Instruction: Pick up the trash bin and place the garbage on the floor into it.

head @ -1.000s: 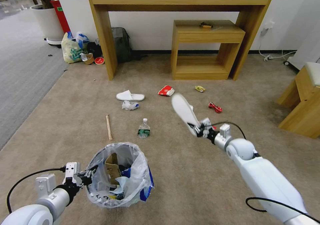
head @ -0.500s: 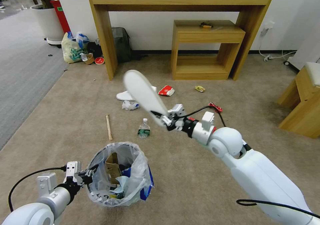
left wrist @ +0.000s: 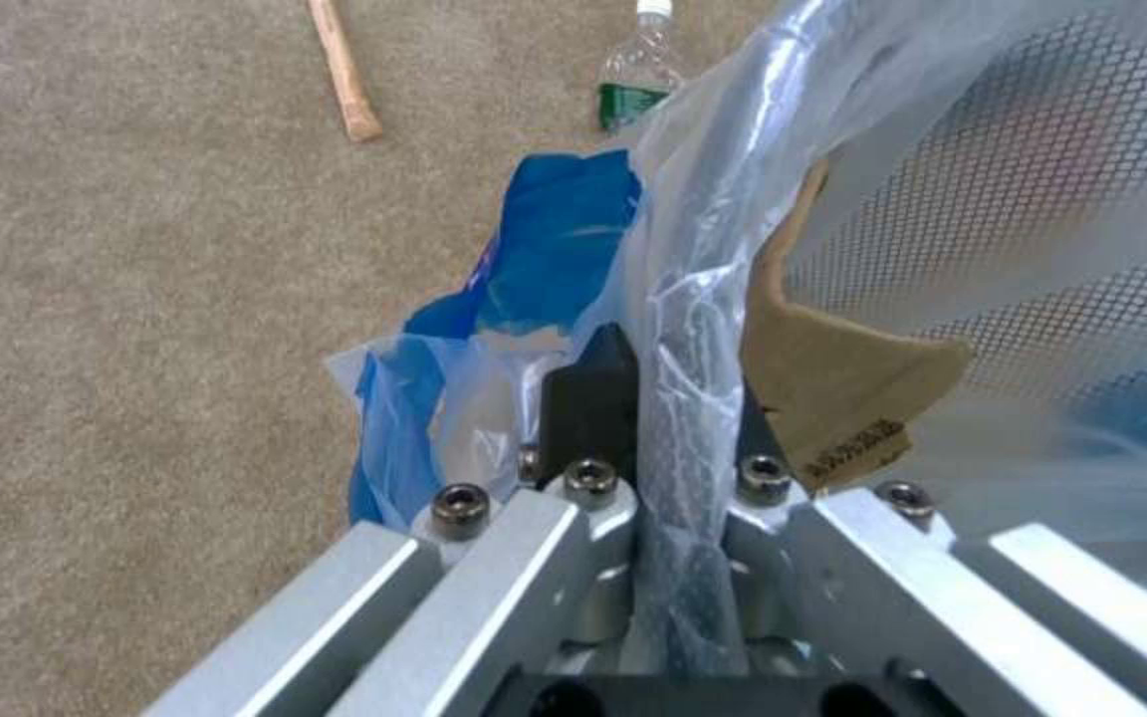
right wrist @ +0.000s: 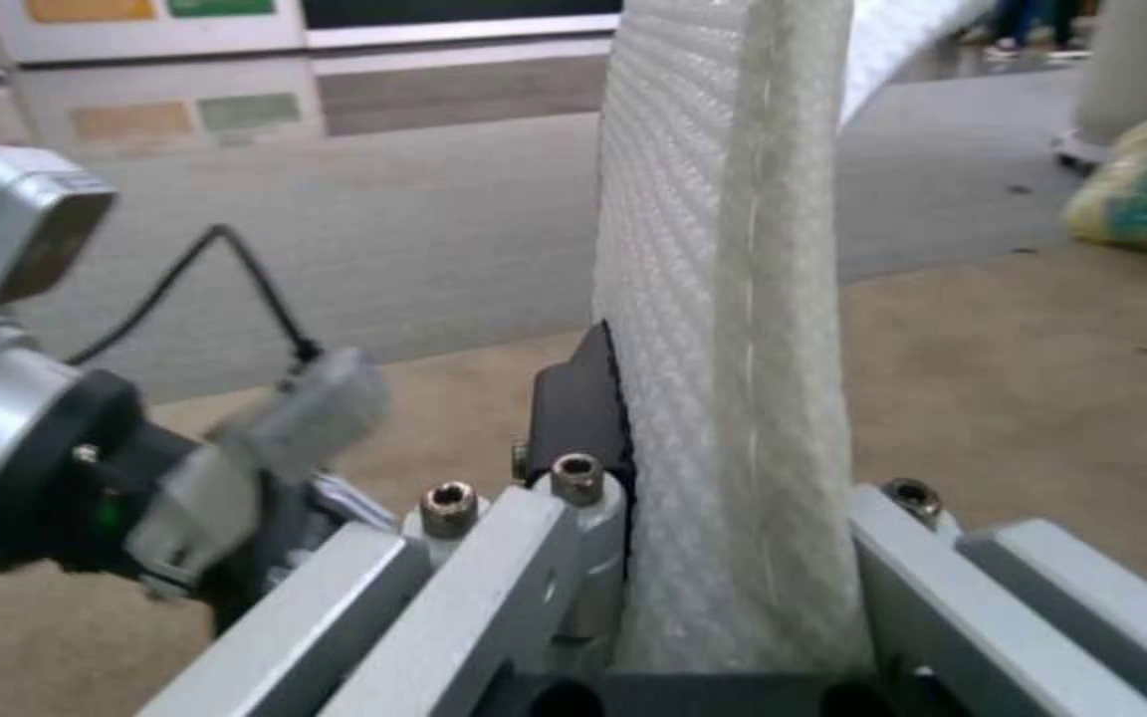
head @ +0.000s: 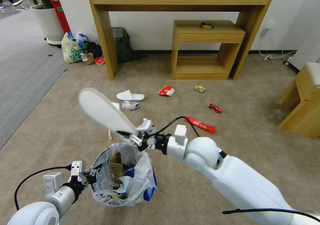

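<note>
One slipper held above the bin; one more lies on the floor.

My right gripper point(head: 133, 139) pinches the heel end of a white slipper point(head: 101, 112), which slants up and away to my left over the far rim of the trash bin point(head: 122, 176). My left gripper point(head: 89, 177) is clamped on the bin's near-left rim, bag and mesh wall pressed between the pads point(left wrist: 593, 403). Inside the bin, a cardboard piece point(left wrist: 826, 398) carries small dark print that I cannot read. The liner's blue print is also illegible. On the beige floor point(head: 233, 95) beyond lie the second slipper point(head: 130, 96), a red-and-white wrapper point(head: 166, 90), a yellow wrapper point(head: 200, 88) and a long red wrapper point(head: 200, 125) with unreadable lettering. Compared with half a second ago, the held slipper has swung left and nearer the bin.
</note>
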Robot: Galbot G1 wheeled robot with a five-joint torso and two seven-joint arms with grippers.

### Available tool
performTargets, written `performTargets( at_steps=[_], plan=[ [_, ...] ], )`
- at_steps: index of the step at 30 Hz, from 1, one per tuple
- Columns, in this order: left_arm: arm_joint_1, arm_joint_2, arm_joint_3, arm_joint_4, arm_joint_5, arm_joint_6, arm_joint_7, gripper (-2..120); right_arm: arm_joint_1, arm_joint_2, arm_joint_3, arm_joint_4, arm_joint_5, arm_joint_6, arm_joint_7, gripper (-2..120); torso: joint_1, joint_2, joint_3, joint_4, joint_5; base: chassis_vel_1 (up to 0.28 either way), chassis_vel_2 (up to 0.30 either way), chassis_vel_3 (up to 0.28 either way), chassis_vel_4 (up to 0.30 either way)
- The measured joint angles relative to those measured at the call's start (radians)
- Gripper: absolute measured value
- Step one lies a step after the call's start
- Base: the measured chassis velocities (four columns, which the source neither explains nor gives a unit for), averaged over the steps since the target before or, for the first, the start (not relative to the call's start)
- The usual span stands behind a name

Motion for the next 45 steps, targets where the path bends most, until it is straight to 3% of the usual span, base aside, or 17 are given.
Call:
performTargets(
  at_steps=[8, 27, 33, 35, 37, 41, 44, 45],
  plan=[
    [-0.011, -0.001, -0.001, 0.002, -0.002, 0.000, -0.002, 0, -0.022, 0.019, -0.077, -0.021, -0.023, 0.005, 0.006, 2, 0.000, 0.000, 0.000, 0.0000, 0.0000, 0.000, 0.000, 0.000, 0.000],
    [-0.024, 0.007, -0.002, 0.014, -0.013, 0.000, -0.002, 0, -0.079, -0.031, -0.103, -0.017, -0.052, 0.013, 0.003, 4, 0.000, 0.000, 0.000, -0.0001, 0.0001, 0.000, 0.000, 0.000, 0.000],
    [-0.024, 0.009, -0.004, 0.014, -0.016, 0.000, -0.002, 0, -0.098, -0.045, -0.103, -0.019, -0.072, 0.015, 0.001, 30, 0.000, 0.000, 0.000, 0.0000, 0.0001, 0.000, 0.000, 0.000, 0.000],
    [-0.024, 0.010, -0.004, 0.014, -0.016, 0.000, -0.002, 0, -0.099, -0.045, -0.103, -0.019, -0.073, 0.016, 0.002, 32, 0.000, 0.000, 0.000, 0.0000, 0.0001, 0.000, 0.000, 0.000, 0.000],
    [-0.025, 0.012, -0.006, 0.014, -0.019, 0.000, -0.001, 0, -0.103, -0.049, -0.103, -0.021, -0.077, 0.021, 0.002, 43, 0.000, 0.000, 0.000, -0.0001, 0.0001, 0.000, 0.000, 0.000, 0.000],
    [-0.025, 0.014, -0.008, 0.013, -0.021, 0.000, -0.001, 0, -0.106, -0.055, -0.101, -0.022, -0.078, 0.027, 0.004, 53, 0.000, 0.000, 0.000, 0.0000, 0.0002, 0.000, 0.000, 0.000, 0.000],
    [-0.025, 0.015, -0.009, 0.013, -0.022, 0.000, 0.000, 0, -0.109, -0.064, -0.091, -0.020, -0.080, 0.034, 0.007, 70, 0.000, 0.000, 0.000, 0.0000, 0.0002, 0.000, 0.000, 0.000, 0.000],
    [-0.025, 0.015, -0.009, 0.013, -0.022, 0.000, 0.000, 0, -0.109, -0.064, -0.091, -0.020, -0.080, 0.034, 0.007, 70, 0.000, 0.000, 0.000, 0.0000, 0.0002, 0.000, 0.000, 0.000, 0.000]
  ],
)
